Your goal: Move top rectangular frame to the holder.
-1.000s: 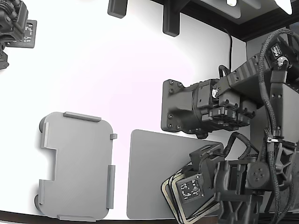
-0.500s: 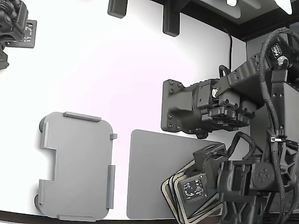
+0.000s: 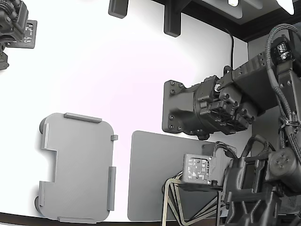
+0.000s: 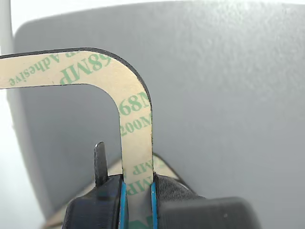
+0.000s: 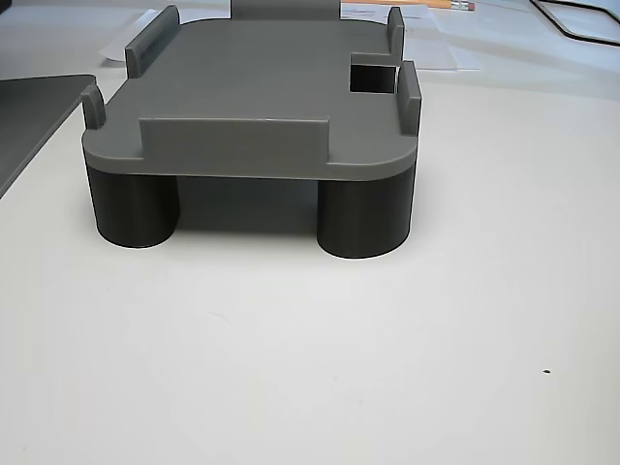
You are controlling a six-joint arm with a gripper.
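My gripper (image 3: 188, 184) is at the lower right of the exterior view, over the dark grey mat. It is shut on one side of the top rectangular frame (image 3: 165, 203), which hangs tilted, with its open face towards that camera. In the wrist view the frame (image 4: 136, 119) is beige with green print and a dark edge, and its bar is clamped between my blue pads (image 4: 123, 200). The gripper (image 4: 137, 193) holds it above the mat. The holder (image 3: 77, 167), a light grey tabbed plate, lies apart at the exterior view's lower left. In the other view it (image 5: 262, 87) stands bare on dark round legs.
The plain grey mat (image 3: 150, 169) lies between the holder and my arm. More frames (image 3: 178, 207) lie stacked on it under the gripper. A black mount block (image 3: 181, 108) stands behind the mat. A second arm (image 3: 14, 28) is at the far upper left.
The gripper has risen and turned over the stack. One frame has come up with it, swinging from flat to nearly on edge. The holder has not moved.
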